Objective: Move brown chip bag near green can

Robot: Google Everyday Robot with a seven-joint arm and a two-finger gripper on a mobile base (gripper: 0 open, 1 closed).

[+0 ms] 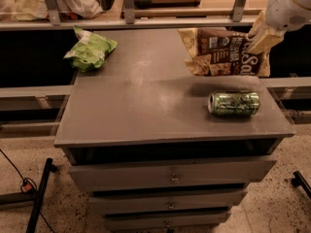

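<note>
The brown chip bag (221, 52) with white lettering hangs a little above the grey cabinet top (146, 101) at its back right, casting a shadow below it. My gripper (258, 39) is at the bag's right end and is shut on it. The green can (233, 103) lies on its side on the top, in front of and just below the bag, apart from it.
A bright green bag (90, 50) lies at the cabinet's back left corner. A shelf rail with metal posts (129, 4) runs behind the cabinet. Drawers (170, 178) sit below the top's front edge.
</note>
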